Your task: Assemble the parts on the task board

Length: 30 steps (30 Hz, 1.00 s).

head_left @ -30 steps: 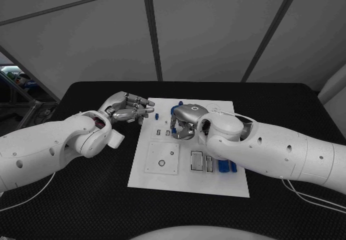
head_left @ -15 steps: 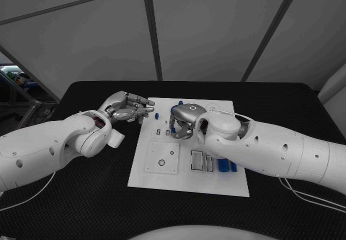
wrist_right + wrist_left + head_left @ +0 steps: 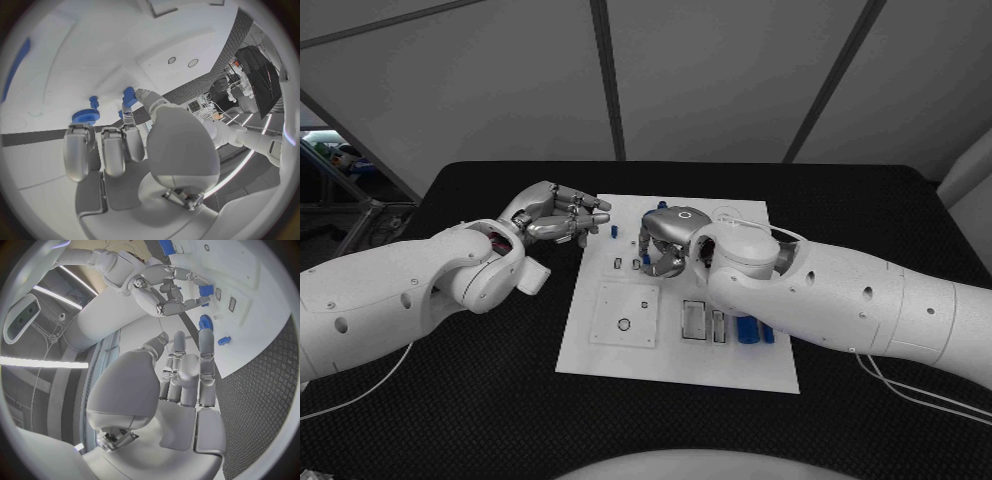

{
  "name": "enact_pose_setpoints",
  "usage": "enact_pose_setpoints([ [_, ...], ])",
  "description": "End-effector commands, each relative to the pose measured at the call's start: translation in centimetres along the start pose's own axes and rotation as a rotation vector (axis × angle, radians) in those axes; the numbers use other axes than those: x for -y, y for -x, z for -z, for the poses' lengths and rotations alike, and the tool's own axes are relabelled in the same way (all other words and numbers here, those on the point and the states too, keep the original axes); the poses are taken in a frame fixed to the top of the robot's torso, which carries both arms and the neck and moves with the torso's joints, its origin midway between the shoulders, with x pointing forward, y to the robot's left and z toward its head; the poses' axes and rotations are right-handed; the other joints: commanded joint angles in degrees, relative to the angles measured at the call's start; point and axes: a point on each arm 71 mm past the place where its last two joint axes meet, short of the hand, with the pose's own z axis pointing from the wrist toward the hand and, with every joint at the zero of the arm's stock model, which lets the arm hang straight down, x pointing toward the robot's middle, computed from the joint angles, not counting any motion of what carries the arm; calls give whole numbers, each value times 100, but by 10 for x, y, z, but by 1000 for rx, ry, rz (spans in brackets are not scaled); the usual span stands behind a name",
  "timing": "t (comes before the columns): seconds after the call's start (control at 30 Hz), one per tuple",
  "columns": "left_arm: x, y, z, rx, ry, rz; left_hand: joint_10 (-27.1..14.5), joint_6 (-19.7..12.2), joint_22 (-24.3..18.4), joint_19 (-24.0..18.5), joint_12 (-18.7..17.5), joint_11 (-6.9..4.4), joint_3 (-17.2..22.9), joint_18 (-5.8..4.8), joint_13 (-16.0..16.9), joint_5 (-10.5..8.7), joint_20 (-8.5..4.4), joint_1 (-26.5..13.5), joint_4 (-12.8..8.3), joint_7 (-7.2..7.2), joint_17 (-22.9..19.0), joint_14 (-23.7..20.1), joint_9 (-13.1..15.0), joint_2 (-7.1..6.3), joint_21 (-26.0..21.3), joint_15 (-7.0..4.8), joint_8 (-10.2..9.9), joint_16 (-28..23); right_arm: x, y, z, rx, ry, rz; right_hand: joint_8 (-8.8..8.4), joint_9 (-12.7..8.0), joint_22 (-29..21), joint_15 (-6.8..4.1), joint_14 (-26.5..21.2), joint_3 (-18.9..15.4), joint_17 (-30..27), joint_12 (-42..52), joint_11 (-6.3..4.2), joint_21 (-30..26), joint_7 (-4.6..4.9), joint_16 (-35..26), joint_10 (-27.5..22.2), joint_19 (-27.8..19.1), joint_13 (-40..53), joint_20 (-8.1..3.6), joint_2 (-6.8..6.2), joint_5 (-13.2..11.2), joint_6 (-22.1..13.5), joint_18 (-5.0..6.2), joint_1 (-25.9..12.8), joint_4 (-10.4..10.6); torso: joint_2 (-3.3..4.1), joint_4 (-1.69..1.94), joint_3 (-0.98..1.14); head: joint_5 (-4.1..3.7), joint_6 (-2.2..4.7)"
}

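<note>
Right hand (image 3: 125, 125) pinches a blue part (image 3: 129, 96) over the task board (image 3: 94, 60).

The task board (image 3: 678, 350) is a smooth matt white plate, plastic by its look, and the table (image 3: 473, 400) under it wears a rough black covering with a raised diamond pattern. Both hands, left (image 3: 560, 215) and right (image 3: 668, 240), are brushed silver metal, their arms glossy white plastic shell. At the board's 4 o'clock edge the blue parts (image 3: 759, 332) look like smooth plastic.
</note>
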Motion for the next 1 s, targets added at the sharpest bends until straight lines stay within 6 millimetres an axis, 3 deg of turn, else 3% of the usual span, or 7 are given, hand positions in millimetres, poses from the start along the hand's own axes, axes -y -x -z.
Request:
enact_pose_setpoints([
  [0.03,2,-1,-1,-9,-14,7,-38,23,7,-37,-22,7,41,-96,-7,0,-5,6,-7,3,9,-34,3,-49,20,0,-11,-14,1,-2,0,-19,-4,15,3,172,815,-51,494,-24,1081,-3,-22,17,-119,-16,5,106,535,-26,53,-19,166,-44,0,-21,0,-1,0,0,-3],
  [0.2,2,-1,-1,-9,-14,7,-38,23,7,-37,-22,7,41,-96,-7,0,-5,6,-7,3,9,-34,3,-49,20,0,-11,-14,1,-3,-1,-21,-4,16,-26,170,785,-44,488,-53,1057,-30,-11,-2,-103,-32,-12,83,514,-23,46,-47,119,-37,-26,-14,0,-3,-1,0,-9],
  [0.53,2,0,-1,-11,-9,7,-41,27,9,-38,-26,12,50,-97,-11,-1,-4,-5,-6,9,19,-29,3,-56,22,3,-10,-7,1,-2,-1,-12,-3,12,-218,115,734,30,474,-124,1002,-131,87,-35,20,-70,-83,43,439,30,-13,-66,-172,-25,-92,0,0,-5,1,4,-10],
  [1.0,1,-1,-2,-20,-1,9,-35,31,14,-39,-30,25,65,-98,-20,-4,3,-46,2,27,49,-14,2,-79,27,14,-14,14,0,-3,-2,-20,-3,15,-272,102,681,61,464,-159,963,-190,122,-67,56,-96,-126,3,391,61,-53,-81,-237,-12,-120,8,1,-3,0,-5,-30],
])
